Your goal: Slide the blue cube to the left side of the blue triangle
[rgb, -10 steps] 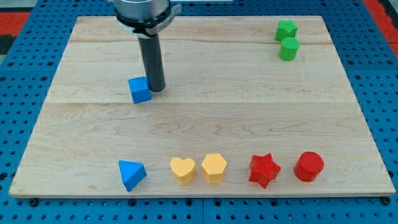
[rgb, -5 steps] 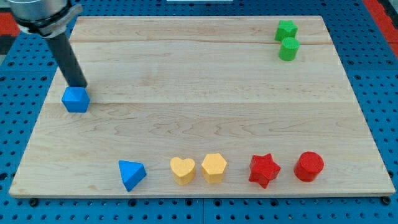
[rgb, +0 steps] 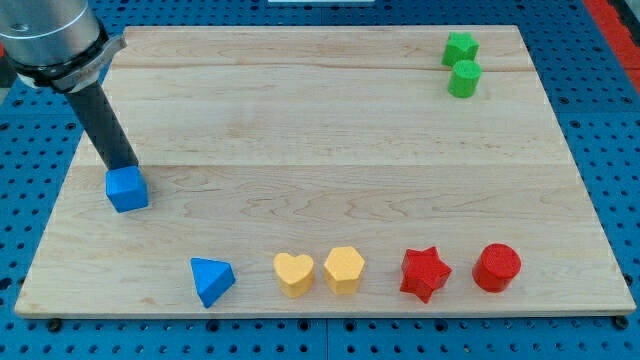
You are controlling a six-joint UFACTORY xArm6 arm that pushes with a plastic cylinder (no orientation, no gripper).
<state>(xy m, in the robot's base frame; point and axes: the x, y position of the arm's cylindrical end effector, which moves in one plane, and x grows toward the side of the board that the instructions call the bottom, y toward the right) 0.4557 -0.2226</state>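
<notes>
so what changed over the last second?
My tip pushed the blue cube from mid-board towards the view's left edge, then slightly down; it sits at the cube's top edge. The blue triangle, yellow, red and green blocks stayed put.

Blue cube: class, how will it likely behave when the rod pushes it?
The blue cube sits flat, so it likely slides, not rolls. My tip touches its top edge; an off-centre push may turn it. It looks small, probably light.
</notes>
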